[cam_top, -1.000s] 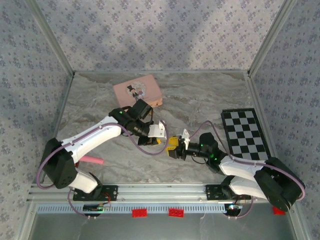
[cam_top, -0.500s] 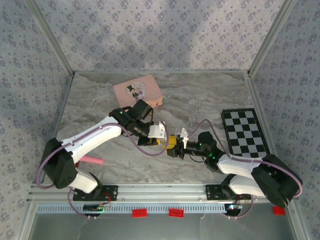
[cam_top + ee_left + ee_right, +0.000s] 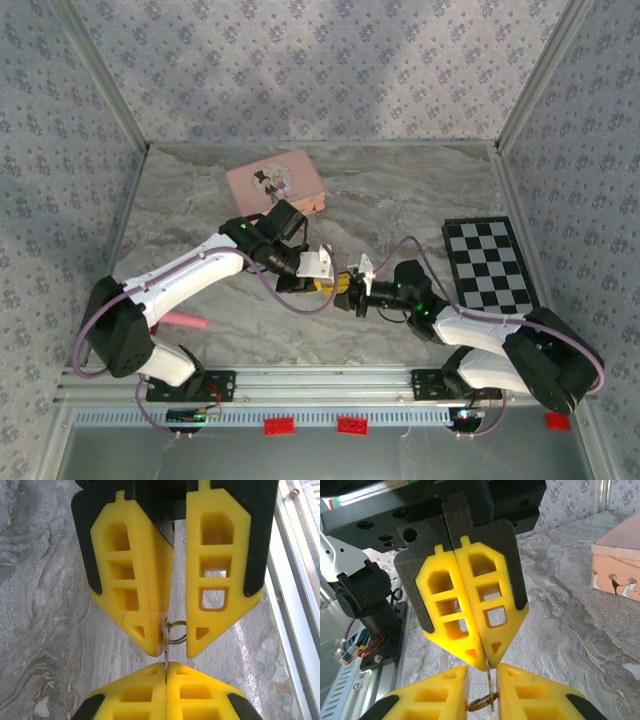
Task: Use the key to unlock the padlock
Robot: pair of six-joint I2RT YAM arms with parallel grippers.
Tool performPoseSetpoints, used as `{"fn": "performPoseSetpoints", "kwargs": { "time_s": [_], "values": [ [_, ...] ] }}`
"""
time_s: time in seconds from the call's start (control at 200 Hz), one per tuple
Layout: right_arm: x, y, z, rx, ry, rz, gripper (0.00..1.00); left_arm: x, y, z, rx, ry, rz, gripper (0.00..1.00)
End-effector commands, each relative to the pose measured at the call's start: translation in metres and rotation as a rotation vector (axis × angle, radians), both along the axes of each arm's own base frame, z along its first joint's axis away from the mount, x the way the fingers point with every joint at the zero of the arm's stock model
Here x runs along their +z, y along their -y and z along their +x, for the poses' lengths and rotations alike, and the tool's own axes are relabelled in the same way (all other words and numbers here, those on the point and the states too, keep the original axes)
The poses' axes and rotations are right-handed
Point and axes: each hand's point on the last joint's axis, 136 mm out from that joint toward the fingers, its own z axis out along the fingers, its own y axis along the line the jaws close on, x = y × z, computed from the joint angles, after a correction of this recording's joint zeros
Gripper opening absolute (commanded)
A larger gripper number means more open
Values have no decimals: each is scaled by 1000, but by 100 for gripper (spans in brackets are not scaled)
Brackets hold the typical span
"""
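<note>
Mid-table, tip to tip: left gripper clamped on a thin metal key, right gripper narrow either side of the key's wire ring; whether it pinches, cannot tell. Padlock cannot be told apart from the metal at the fingertips; I judge the key in hand but the unlocking not yet done. Beyond, a pink box with pictured figures and a checkerboard; no legible writing.

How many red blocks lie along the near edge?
3: left red block, middle red block near centre, right red block half hidden at the far right corner.
</note>
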Motion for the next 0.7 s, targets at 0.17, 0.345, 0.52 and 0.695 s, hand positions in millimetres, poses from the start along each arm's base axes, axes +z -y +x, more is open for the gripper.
{"fn": "performPoseSetpoints", "kwargs": {
  "time_s": [0.17, 0.345, 0.52, 0.695],
  "values": [
    [1, 2, 0, 9, 4, -17, 24, 6, 0, -3, -16, 26, -24, 0],
    [5, 5, 1, -6, 10, -9, 23, 5, -1, -3, -13, 22, -19, 0],
    [7, 6, 1, -11, 14, -10, 17, 5, 0, -3, -12, 20, -22, 0],
    [1, 7, -1, -4, 1, -23, 17, 7, 0, -2, -7, 33, -32, 0]
  ]
}}
